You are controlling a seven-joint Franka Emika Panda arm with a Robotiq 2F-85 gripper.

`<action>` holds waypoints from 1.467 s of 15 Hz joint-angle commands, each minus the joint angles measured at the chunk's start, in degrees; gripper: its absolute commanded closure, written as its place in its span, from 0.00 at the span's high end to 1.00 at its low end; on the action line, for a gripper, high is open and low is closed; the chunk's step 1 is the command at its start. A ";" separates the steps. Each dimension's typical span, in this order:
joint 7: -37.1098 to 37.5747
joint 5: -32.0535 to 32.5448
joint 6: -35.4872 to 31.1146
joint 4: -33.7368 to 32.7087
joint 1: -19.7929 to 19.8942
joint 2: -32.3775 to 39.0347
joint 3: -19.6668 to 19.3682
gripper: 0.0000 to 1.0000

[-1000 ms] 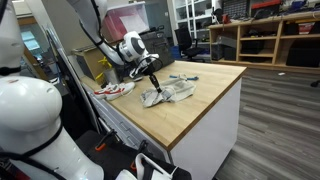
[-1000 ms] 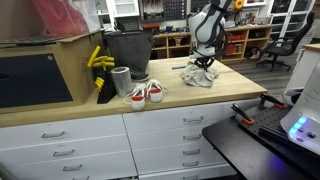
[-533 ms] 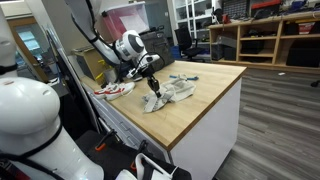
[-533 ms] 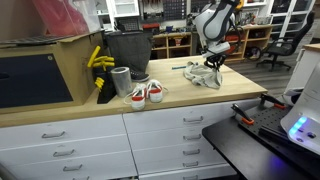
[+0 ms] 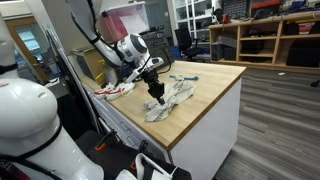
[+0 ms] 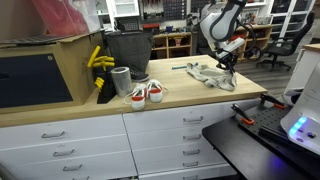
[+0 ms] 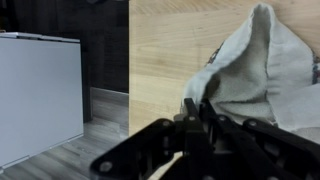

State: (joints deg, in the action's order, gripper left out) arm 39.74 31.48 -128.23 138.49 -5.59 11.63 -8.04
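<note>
Cloth [image 5: 172, 98], pale grey, crumpled, on wooden counter [image 5: 207, 95] near its front edge; one end pinched between the closed fingers of the gripper [image 5: 156, 92]; judged light, limp, non-slippery, best held at a bunched fold.

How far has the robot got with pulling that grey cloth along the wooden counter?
Done: the fingers have pinched one end of the cloth, and it lies crumpled on the counter. In hand: that end is lifted off the wood, the rest trailing on it. Left: probably setting it down and smoothing it, since it looks wrinkled.
</note>
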 commanded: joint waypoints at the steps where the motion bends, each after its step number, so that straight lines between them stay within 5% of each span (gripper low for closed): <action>1: -9.39 3.78 -2.60 3.82 2.21 -3.74 0.84 0.35; 4: -14.66 5.75 -6.90 5.21 3.48 -4.10 0.95 0.38; 9: -20.41 -5.16 -8.92 3.31 4.17 -1.43 3.16 0.75; 13: -12.83 -13.25 -13.06 1.07 1.71 1.11 5.66 1.00; 20: 12.70 -9.07 -12.52 -6.97 -3.29 9.20 0.66 1.00; 21: 14.98 -9.87 -11.53 -7.78 -3.45 10.03 0.17 0.75; 22: 17.14 -10.91 -10.75 -8.17 -3.59 10.66 -0.29 0.74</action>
State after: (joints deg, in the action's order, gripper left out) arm 50.46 21.52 -141.73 133.35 -8.02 19.52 -6.46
